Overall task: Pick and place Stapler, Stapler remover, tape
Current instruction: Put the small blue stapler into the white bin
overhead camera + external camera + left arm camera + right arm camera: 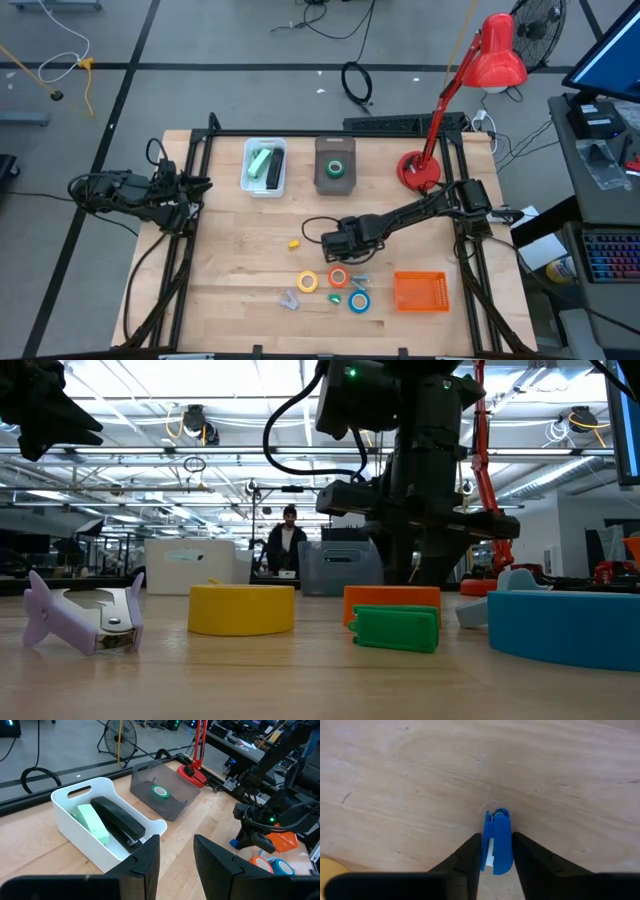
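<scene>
left arm: parked at the table's left edge; left gripper (172, 857) part open, holding nothing, facing the white plastic bin (264, 166)

white bin: holds a black stapler (117, 819) and a pale green one (93, 822)

grey bin: dark grey plastic bin (335, 165) with a green tape ring (337, 168) inside

right arm: nearer by far; right gripper (494, 851) over mid-table, pointing down

key relation: small blue plastic stapler sits directly between my fingers, long axis running along the gap, still on the wooden table (230, 260)

grip: fingers flank its sides closely; I can't tell if they've clamped

next: I judge close fully, lift
</scene>
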You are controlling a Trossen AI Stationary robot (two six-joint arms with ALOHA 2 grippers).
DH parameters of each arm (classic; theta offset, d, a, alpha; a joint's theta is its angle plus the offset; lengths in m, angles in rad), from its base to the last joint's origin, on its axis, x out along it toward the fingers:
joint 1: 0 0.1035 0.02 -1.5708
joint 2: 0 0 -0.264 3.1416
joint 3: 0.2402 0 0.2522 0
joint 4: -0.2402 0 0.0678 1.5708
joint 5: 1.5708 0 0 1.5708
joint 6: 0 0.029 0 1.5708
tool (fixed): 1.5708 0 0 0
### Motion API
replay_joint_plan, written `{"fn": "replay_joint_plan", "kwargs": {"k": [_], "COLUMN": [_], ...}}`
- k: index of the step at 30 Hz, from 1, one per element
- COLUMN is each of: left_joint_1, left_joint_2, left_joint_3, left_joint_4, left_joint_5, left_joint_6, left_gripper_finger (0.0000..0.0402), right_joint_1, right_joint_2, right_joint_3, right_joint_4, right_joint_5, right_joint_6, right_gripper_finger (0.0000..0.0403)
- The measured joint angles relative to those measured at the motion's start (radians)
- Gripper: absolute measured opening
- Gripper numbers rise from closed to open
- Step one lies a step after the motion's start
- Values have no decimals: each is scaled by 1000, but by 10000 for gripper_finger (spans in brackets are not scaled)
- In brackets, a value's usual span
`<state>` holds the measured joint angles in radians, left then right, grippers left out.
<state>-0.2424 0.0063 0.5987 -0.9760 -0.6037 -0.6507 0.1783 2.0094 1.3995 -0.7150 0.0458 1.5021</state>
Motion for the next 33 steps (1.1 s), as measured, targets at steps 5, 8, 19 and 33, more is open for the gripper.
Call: {"fn": "replay_joint_plan", "kwargs": {"k": [5,8,19,33], "left_joint_1": [0,0,0,0], "left_joint_2": [0,0,0,0], "left_joint_3": [0,0,0,0], "left_joint_4": [0,0,0,0], "left_joint_5": [0,0,0,0], "left_joint_6": [0,0,0,0], "left_gripper_finger": [122,122,122,122], "right_joint_1": [-2,-2,-53,-143], "right_joint_2": [0,0,-30,-85], "right_joint_3": [0,0,-2,0], "right_joint_4": [14,17,98,574], "right_joint_5": [9,13,40,90], "right_joint_6": [0,4,0,-113], "right_gripper_finger": [67,61,60,60]}}
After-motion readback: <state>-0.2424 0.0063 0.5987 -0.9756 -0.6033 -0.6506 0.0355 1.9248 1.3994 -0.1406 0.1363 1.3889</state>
